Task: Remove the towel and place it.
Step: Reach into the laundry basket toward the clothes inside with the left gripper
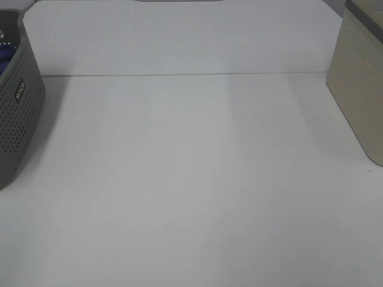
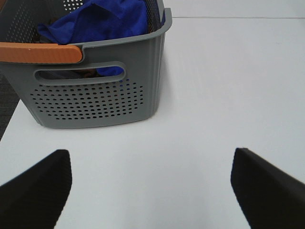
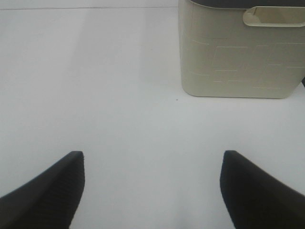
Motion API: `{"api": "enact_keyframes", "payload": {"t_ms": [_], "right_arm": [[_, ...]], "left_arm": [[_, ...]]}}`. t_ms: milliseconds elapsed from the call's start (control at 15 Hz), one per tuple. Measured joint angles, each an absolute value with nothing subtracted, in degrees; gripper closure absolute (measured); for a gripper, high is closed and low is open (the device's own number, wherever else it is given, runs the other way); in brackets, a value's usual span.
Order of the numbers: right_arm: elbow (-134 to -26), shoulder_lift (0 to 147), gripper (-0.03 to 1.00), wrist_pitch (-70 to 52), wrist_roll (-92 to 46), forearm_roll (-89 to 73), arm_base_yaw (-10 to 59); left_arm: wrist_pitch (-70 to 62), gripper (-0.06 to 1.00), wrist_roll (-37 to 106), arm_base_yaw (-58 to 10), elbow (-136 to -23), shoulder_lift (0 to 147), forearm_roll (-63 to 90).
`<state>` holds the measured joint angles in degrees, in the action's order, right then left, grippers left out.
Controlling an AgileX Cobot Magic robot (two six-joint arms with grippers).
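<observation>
Near basket (image 2: 95, 98), L gripper (image 2: 150, 157) wide, empty

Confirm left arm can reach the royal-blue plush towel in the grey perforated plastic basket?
Likely yes: the towel sits on top in the open-topped basket, straight ahead of the open left hand, with nothing between.

Jaws spread wide on left gripper (image 2: 150, 191), black fingertips (image 2: 38, 188) far apart, angled forward and down. The right gripper (image 3: 151, 191) has the same pose, jaws wide, dark fingertips (image 3: 45, 191) well apart, gripping nothing.
</observation>
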<state>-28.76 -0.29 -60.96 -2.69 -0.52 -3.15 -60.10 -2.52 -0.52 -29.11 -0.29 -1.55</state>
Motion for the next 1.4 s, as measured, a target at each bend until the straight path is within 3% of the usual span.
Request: {"api": "enact_keyframes", "payload": {"t_ms": [1400], "right_arm": [[-28.8,-0.3,0.2,-61.0,-2.7,-0.5,-3.2]], "left_arm": [[-60.1,0.11,-2.5,-0.5,-29.1,-0.3,-1.6]]}}
